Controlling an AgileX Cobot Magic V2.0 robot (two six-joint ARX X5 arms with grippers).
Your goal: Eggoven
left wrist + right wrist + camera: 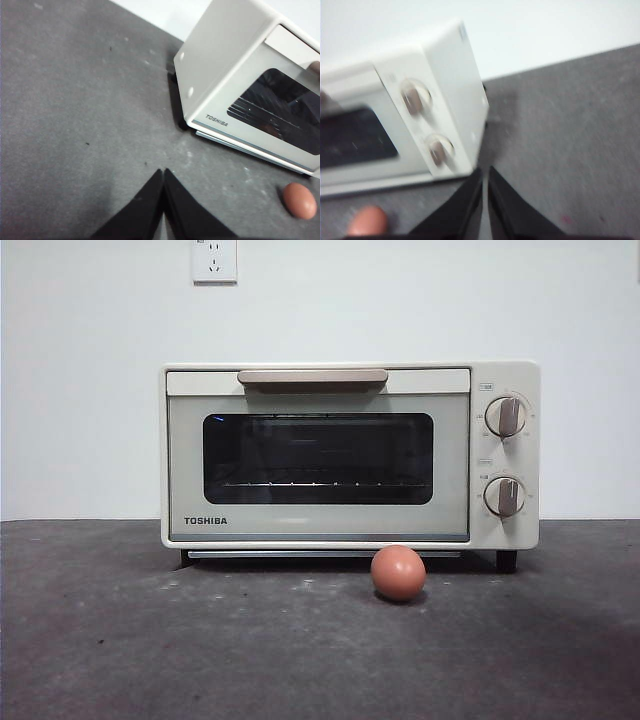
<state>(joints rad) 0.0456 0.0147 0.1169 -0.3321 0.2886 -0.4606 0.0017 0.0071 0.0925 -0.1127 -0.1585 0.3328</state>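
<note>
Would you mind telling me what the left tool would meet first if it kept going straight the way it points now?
Probably just the bare dark table. The left tool, jaws together, points past the toaster oven, which sits off to one side, as does the egg. Depth is unclear from this view.

The egg is lying on the table just before the toaster oven, between the left gripper and right gripper, ahead of both

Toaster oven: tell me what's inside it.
Through the dark glass window of the toaster oven, only a wire rack shows, with nothing visibly on it. The door is shut; corners beyond the glass are hidden. The egg lies outside, in front.
</note>
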